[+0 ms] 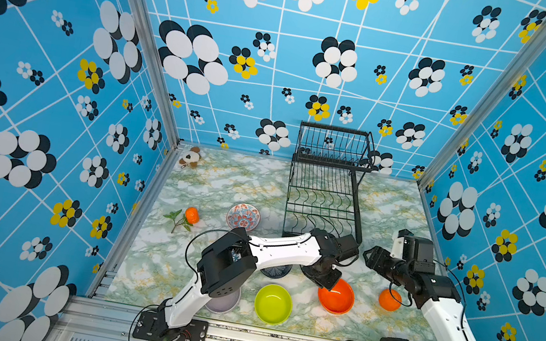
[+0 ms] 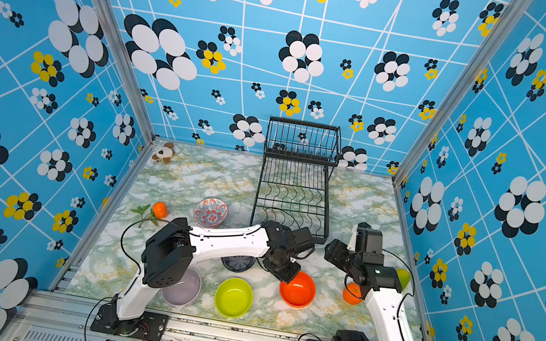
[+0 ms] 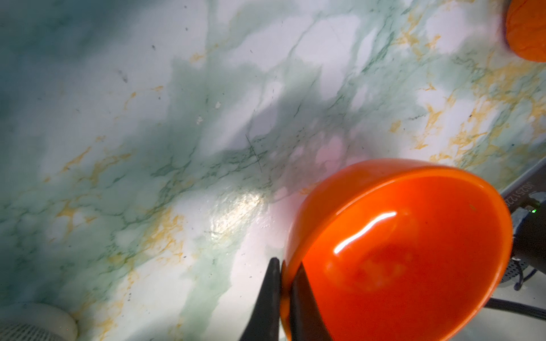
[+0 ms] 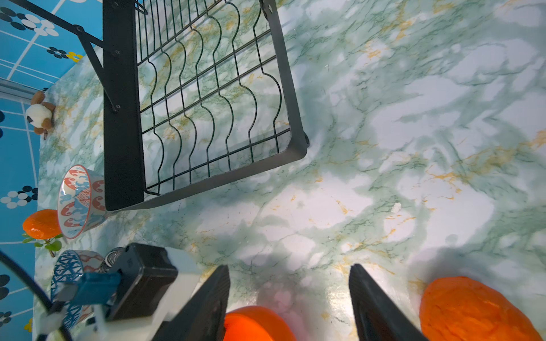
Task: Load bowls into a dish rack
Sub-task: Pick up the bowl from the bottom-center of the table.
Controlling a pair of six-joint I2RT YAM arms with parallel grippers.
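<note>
Pinches the rim of the glossy round orange bowl (image 1: 336,296) between the clenched left fingers (image 3: 269,295), at the desk's (image 1: 225,178) near right, nearer than the black wire two-tier dish rack (image 1: 325,195). Holds the right fingers (image 4: 212,295) spread apart, grasping nothing, beside a dimpled orange fruit (image 4: 472,310).

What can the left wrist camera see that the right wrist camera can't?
Only the left wrist view: the left gripper pinching the rim of the orange bowl, and its shiny inside. Only the right wrist view: the dish rack, plush toy, floral bowl, blue-patterned bowl and open right gripper. Both: the orange bowl, an orange fruit, the marble table.
</note>
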